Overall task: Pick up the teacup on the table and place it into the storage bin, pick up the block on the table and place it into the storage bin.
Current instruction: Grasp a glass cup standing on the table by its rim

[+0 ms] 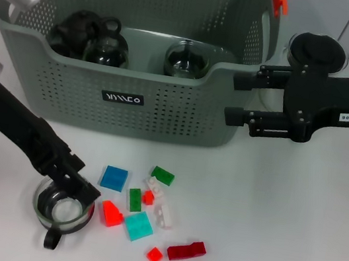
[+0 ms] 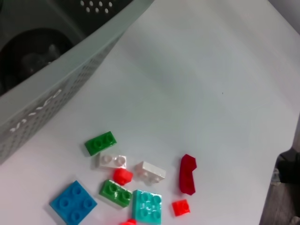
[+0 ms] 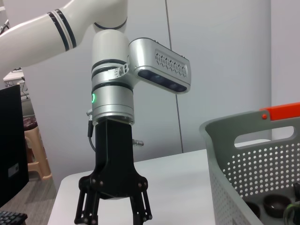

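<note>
The teacup (image 1: 62, 211), a clear glass one, stands on the white worktop (image 1: 280, 222) at the near left, its dark handle pointing toward the near edge. The left gripper (image 1: 77, 189) is right over it, its black fingers open and still above the cup's rim.

Just right of the cup lies a loose scatter of blocks: a blue square (image 1: 113, 178), a teal plate (image 1: 138, 226), green pieces (image 1: 162, 175), white ones (image 1: 162, 214), small red ones and a dark red long block (image 1: 186, 250) lying nearest. The left arm is much the nearer to all of these.

Behind, across the far side, stands the storage bin (image 1: 164, 112), already holding dark glassware. From the cup, the bin lies straight away and slightly right, so the lift must clear its near wall.

The right gripper (image 1: 235, 97) hovers beside the bin's right end, well apart from cup and blocks, fingers spread moderately wide and holding nothing.
</note>
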